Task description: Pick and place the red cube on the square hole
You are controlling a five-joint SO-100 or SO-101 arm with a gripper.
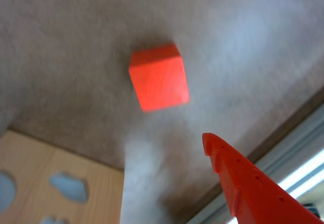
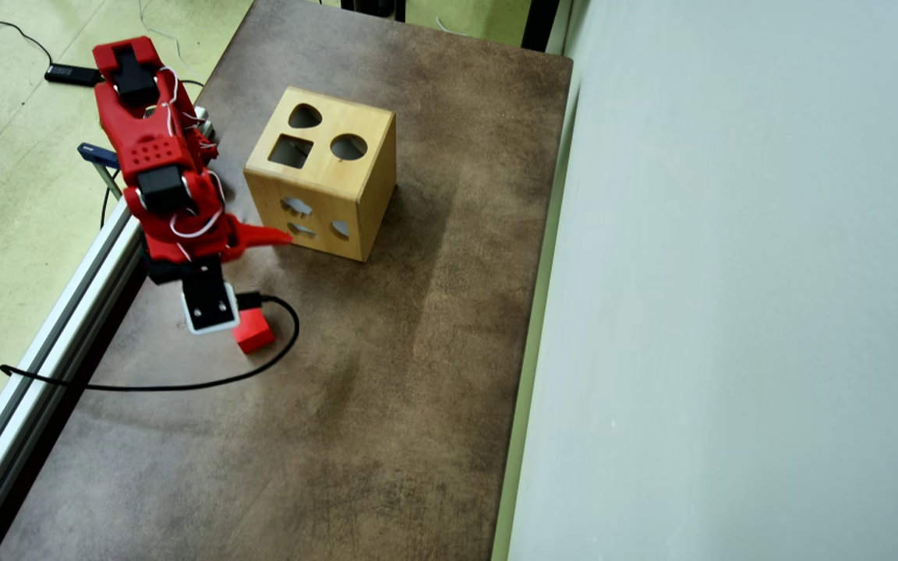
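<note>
The cube (image 2: 252, 333) is lying loose on the mat (image 2: 387, 405), just beside the gripper (image 2: 258, 257); the jaws are open.

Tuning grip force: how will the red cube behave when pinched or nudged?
The red cube looks solid and flat-faced, so probably stiff, and it should slide, not roll. Matte faces suggest decent grip. It sits free on the brown mat, untouched by the pincer, so an off-centre nudge may twist it.

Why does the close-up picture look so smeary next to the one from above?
The wrist view is blurred: the red cube has soft edges, the mat's grain is washed out and pale haze covers the middle. The overhead view is sharp, showing the wooden box crisply with a soft shadow on its right.
</note>
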